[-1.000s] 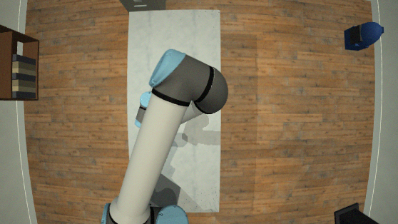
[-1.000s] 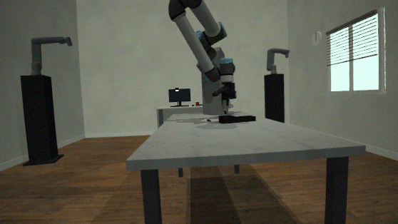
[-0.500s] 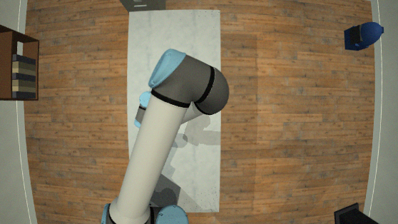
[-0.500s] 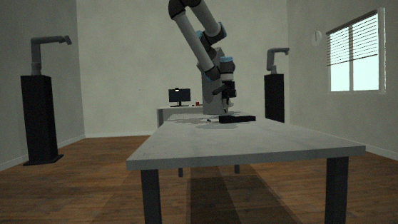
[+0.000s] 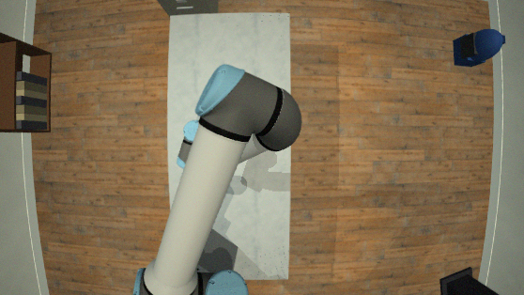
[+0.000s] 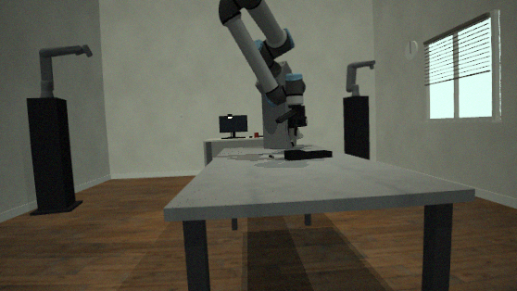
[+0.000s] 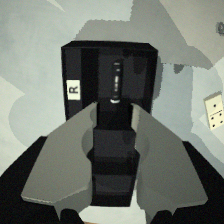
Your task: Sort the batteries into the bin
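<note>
The black bin marked R (image 7: 75,62) (image 6: 308,154) stands upright on the grey table (image 6: 324,185) (image 5: 263,56), straight below my gripper. A dark cylindrical battery (image 7: 116,80) lies inside the bin, clear of the fingers. My gripper (image 7: 113,105) (image 6: 296,132) hangs a little above the bin with its two grey jaws slightly apart and nothing between them. In the overhead view the arm hides the gripper and the bin.
A white domino-like tile (image 7: 216,111) lies on the table to the right of the bin. A small dark object (image 7: 177,68) lies near the bin's far right corner. Another small piece (image 6: 271,157) lies left of the bin in the side view.
</note>
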